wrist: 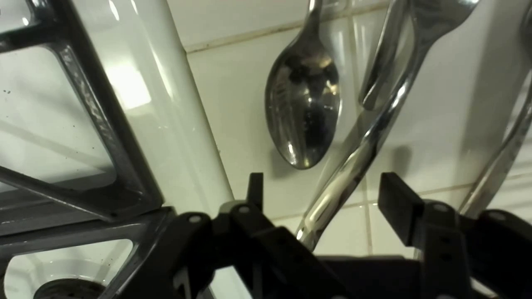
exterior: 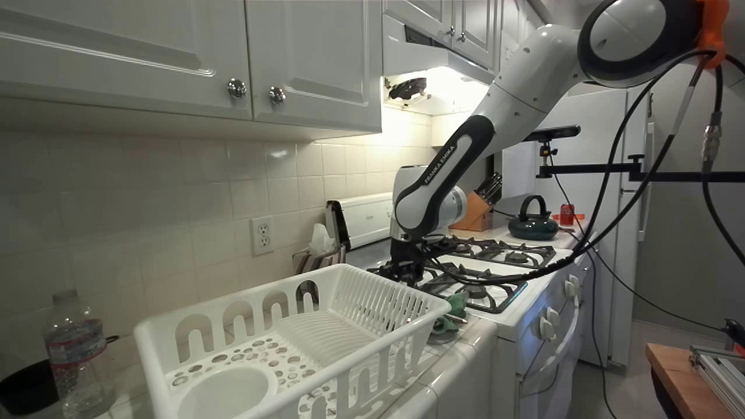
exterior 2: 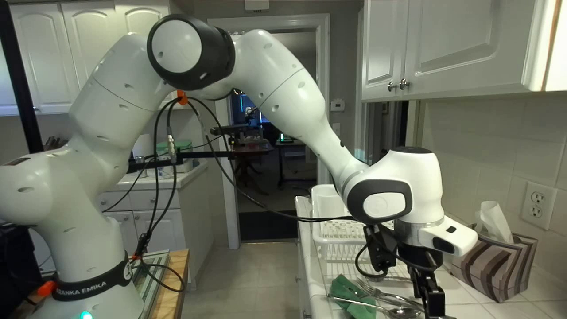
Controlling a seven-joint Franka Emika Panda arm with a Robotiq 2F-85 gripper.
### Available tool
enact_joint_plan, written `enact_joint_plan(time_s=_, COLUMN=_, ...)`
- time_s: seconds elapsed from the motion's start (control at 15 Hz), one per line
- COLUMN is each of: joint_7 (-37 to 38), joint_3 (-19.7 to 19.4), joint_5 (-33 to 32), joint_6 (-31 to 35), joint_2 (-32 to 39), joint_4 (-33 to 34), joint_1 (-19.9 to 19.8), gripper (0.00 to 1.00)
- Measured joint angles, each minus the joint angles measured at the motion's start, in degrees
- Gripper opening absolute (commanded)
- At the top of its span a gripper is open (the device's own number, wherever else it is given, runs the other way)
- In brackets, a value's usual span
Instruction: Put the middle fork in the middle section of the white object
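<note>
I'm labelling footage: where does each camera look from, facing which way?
Wrist view: on the wrist, facing down at an oval silver metal spoon; only the black end effector shows.
Exterior view: beside a white rectangular plastic dish rack, facing a white stove; white arm and end effector show.
Exterior view: from the stove end, facing the rack and a white-framed doorway; base to end effector shows.
Both exterior views share the rack.

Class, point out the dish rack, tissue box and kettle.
Dish rack (exterior: 323, 337): in an exterior view, its ribbed floor.
Tissue box (exterior 2: 494, 270): in an exterior view, its striped side.
Kettle (exterior: 532, 228): in an exterior view, its body.
</note>
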Motion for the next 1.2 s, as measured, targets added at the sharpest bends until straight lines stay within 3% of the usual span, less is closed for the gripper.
enact_joint_plan(time_s=0.4, joint_7=0.0, joint_3=0.0, joint_5=0.0, joint_6=0.0, joint_2=0.2, joint_4=0.0, joint_1=0.3, gripper=0.02)
enact_joint_plan(time_s=0.53, joint_7=0.1, joint_3=0.0, joint_5=0.0, joint_6=0.1, joint_2=0.1, joint_4=0.1, joint_1=0.4, gripper=0.04)
enact_joint_plan(time_s=0.73, joint_7=0.4, joint_3=-0.1, joint_5=0.0, joint_6=0.1, joint_2=-0.2, joint_4=0.3, joint_1=0.6, gripper=0.0)
enact_joint_plan(time_s=1.13, joint_7=1.6, joint_3=-0.1, joint_5=0.0, joint_6=0.1, joint_2=-0.6, joint_4=0.3, joint_1=0.6, gripper=0.0)
enact_joint_plan(time_s=1.2, joint_7=1.7, joint_3=-0.2, joint_5=0.0, joint_6=0.1, joint_2=-0.7, joint_4=0.3, joint_1=0.6, gripper=0.26)
